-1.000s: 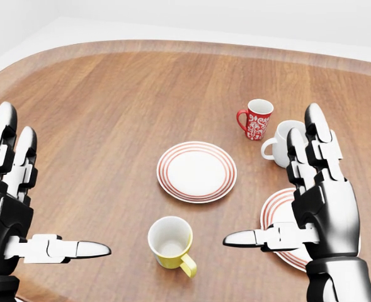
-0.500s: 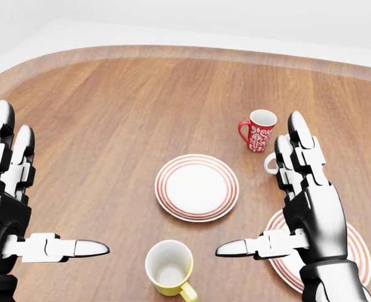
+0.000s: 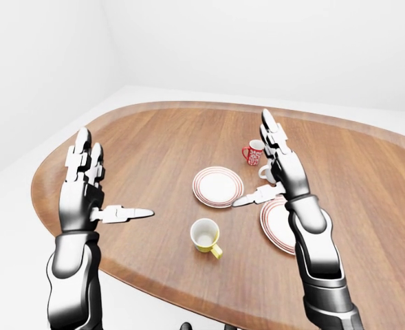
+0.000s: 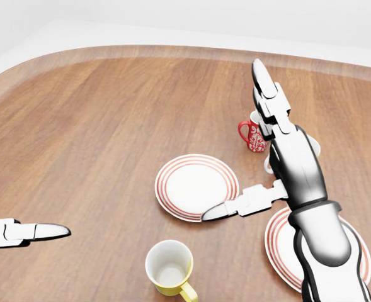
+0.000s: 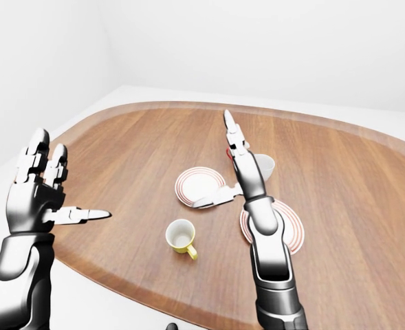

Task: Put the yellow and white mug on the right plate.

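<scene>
Two black-and-white five-finger hands are hovering spread wide over the brown wooden table (image 4: 109, 113), holding nothing. Right hand (image 4: 279, 157) is hanging above the red-ringed right plate (image 4: 286, 251); the upright yellow and white mug (image 4: 168, 267) is sitting near-left of it, left hand (image 3: 85, 189) farther off.

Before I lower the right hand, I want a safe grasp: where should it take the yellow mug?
Grip the yellow mug by its body, coming from above with fingers over the rim. It stands upright, mouth open; its handle points toward the view's bottom right.
</scene>
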Robot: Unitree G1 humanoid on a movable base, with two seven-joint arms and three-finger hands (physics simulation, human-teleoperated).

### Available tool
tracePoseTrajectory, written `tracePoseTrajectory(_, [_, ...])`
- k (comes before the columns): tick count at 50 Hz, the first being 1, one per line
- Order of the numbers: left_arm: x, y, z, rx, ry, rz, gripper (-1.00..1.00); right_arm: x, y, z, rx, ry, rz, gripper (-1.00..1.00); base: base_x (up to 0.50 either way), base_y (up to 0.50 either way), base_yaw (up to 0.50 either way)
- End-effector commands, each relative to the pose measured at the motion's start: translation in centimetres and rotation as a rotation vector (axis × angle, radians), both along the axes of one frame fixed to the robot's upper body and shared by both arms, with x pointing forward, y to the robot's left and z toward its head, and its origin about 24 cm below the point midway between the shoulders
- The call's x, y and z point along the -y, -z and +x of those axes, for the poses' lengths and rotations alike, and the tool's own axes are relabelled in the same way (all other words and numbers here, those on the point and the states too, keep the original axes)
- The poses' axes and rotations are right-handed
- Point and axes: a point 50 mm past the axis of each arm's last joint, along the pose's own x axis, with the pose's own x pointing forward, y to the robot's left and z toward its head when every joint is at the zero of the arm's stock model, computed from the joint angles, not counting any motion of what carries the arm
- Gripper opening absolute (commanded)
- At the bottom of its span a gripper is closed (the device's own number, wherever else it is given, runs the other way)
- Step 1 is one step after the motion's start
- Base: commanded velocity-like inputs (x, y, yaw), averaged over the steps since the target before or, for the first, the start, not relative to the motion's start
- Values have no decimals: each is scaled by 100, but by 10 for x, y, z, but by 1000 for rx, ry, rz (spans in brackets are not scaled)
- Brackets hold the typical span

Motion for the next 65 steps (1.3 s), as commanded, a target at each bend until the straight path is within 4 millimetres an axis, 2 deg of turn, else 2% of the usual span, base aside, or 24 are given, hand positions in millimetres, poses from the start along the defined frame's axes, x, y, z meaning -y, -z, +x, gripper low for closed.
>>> tracePoseTrajectory(1, [-8,-3,1,9,-16,3,100,-9,-7,8,18,-14,-88,100,0,0,0])
tracePoseTrajectory(13, [-13,-5,1,16,-32,-1,100,-14,-12,11,35,-18,-160,100,0,0,0])
tracePoseTrajectory(32, [-17,-5,1,17,-42,-2,100,-23,-1,22,-22,-24,-259,100,0,0,0])
tracePoseTrajectory(43, [-17,-4,2,9,-43,-2,100,-31,-4,23,-12,-30,-326,100,0,0,0])
tracePoseTrajectory(57, [-20,-2,4,-3,-48,-6,100,-34,5,21,-36,-6,-399,100,0,0,0])
tracePoseTrajectory(65, [-20,-3,3,2,-51,-5,100,-41,21,19,-93,-30,-417,100,0,0,0])
